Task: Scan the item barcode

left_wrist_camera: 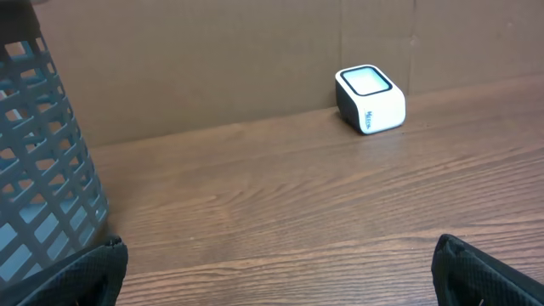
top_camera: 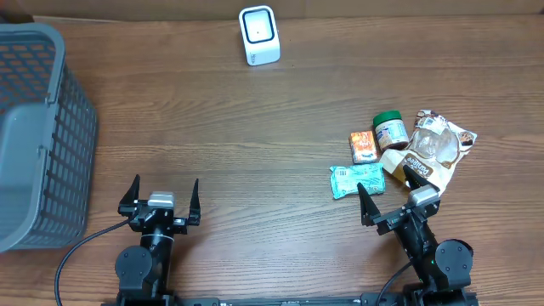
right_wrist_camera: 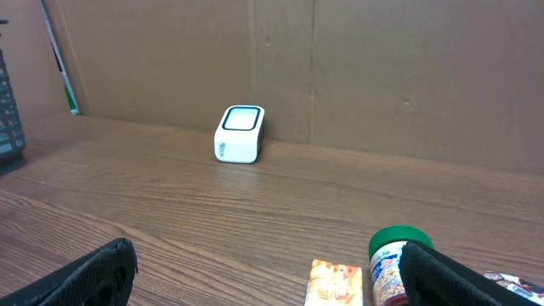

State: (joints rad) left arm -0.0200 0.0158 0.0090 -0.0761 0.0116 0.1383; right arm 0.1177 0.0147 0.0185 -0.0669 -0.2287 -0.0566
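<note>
Overall: both arms sit at the near edge of the table [top_camera: 255,127], and neither has hold of anything.
Left gripper [top_camera: 166,181]: jaws spread as wide as they go, empty, over bare wood toward the near-left corner.
Right gripper [top_camera: 389,183]: jaws also fully spread and empty. Its tips reach the near side of the groceries; whether they touch anything cannot be told.
Scanner [top_camera: 259,35]: white, window facing up, standing alone close to the far edge, about midway along it.
Groceries: four items bunched toward the right edge, closer to the near edge than the far one, well apart from the scanner.
Jar [top_camera: 390,129]: green lid, at the far side of the bunch.
Small box [top_camera: 364,145]: orange, just beside the jar on its left.
Packet [top_camera: 357,180]: teal, lying flat, nearest the near edge, by the right gripper's left finger.
Pouch [top_camera: 433,149]: brown and white, crumpled, on the right of the bunch beside the jar.
Basket [top_camera: 34,136]: grey mesh, at the left edge.
</note>
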